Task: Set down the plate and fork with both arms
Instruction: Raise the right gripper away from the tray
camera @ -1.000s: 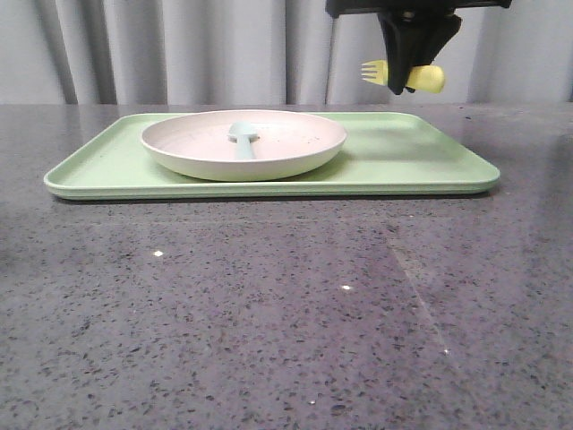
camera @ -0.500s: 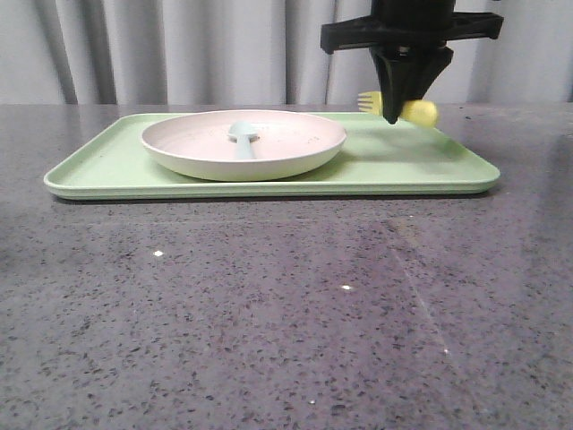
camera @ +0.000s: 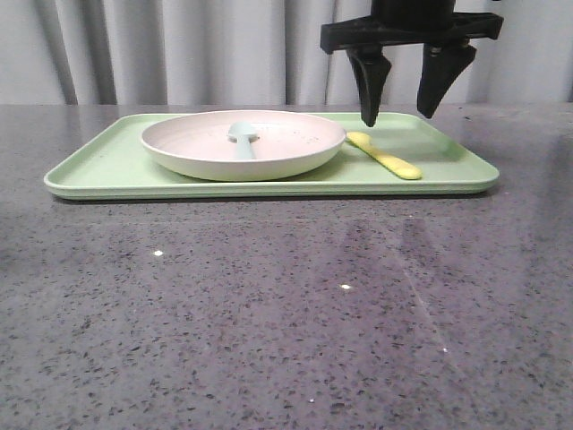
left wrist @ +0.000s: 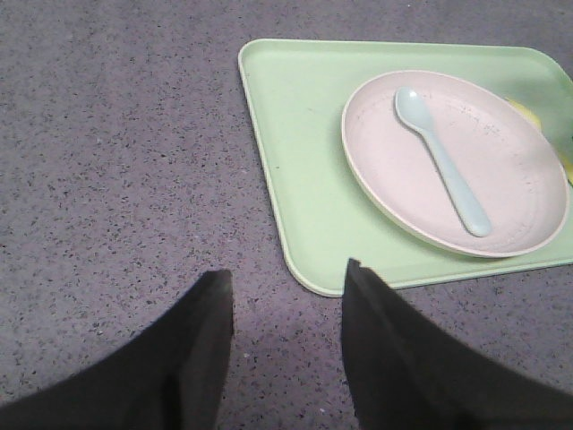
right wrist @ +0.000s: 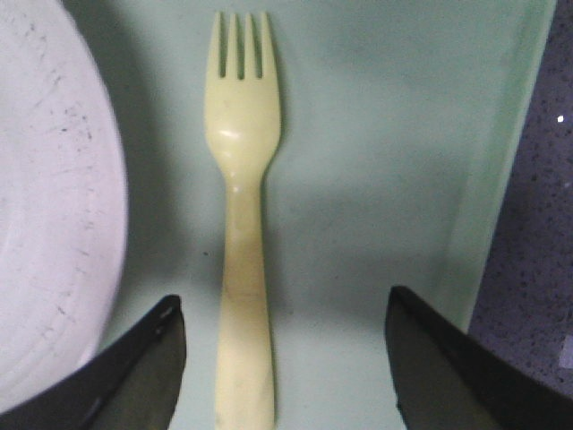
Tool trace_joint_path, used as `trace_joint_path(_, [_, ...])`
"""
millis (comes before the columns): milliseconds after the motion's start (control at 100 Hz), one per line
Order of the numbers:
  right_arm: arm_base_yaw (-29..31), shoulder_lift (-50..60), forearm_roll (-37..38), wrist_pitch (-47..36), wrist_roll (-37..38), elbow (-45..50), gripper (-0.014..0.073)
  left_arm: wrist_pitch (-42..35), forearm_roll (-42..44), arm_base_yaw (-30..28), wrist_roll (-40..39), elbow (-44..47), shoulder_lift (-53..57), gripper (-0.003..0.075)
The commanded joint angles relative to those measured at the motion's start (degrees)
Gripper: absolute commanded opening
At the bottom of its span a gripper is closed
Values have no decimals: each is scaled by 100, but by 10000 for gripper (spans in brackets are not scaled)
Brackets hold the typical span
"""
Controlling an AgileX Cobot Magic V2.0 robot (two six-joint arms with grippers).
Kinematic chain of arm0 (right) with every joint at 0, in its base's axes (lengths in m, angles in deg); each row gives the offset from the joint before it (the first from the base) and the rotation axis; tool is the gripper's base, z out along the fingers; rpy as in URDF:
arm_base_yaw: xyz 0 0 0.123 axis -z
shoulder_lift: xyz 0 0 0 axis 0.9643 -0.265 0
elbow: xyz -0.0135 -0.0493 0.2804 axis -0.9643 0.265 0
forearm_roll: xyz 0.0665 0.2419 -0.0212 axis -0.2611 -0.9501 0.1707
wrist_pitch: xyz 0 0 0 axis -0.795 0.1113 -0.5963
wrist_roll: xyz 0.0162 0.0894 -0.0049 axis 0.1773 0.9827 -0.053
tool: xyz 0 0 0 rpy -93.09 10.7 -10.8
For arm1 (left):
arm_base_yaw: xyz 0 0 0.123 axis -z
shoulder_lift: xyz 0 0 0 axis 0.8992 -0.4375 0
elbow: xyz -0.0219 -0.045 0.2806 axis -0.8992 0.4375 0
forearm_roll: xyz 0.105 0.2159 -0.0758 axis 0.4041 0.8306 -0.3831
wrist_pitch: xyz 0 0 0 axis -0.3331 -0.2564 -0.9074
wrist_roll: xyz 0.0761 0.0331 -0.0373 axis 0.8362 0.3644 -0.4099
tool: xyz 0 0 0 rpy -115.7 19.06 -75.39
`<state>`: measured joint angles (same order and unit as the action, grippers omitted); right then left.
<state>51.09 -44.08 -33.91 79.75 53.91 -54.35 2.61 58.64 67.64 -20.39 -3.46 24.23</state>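
The right gripper (camera: 403, 116) is matte black throughout: two tapered, wedge-shaped fingers narrowing to blunt tips, hung from a flat black crossbar with angular ends beneath a darker central housing. The left gripper (left wrist: 286, 296) shows the same plain black finish, its two broad fingers (left wrist: 170, 367) smooth-faced with straight inner edges. No cables or markings are discernible.

My front camera sits low, facing the tray (camera: 269, 184) across the table. Left wrist looks down from beyond the tray's 9 o'clock end; right wrist hangs close over the fork (right wrist: 242, 242).
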Motion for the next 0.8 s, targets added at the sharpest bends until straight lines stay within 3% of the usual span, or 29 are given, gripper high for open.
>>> trace_joint_path(0, [42, 418, 69, 345, 48, -156, 486, -343, -115, -24, -39, -153, 46, 294])
trace_joint_path(290, [37, 949, -79, 190, 196, 117, 486, -418, -115, -24, -39, -153, 46, 294])
trace_joint_path(790, [37, 2901, -83, -1111, 196, 2265, 486, -564, -115, -24, -39, -153, 46, 294])
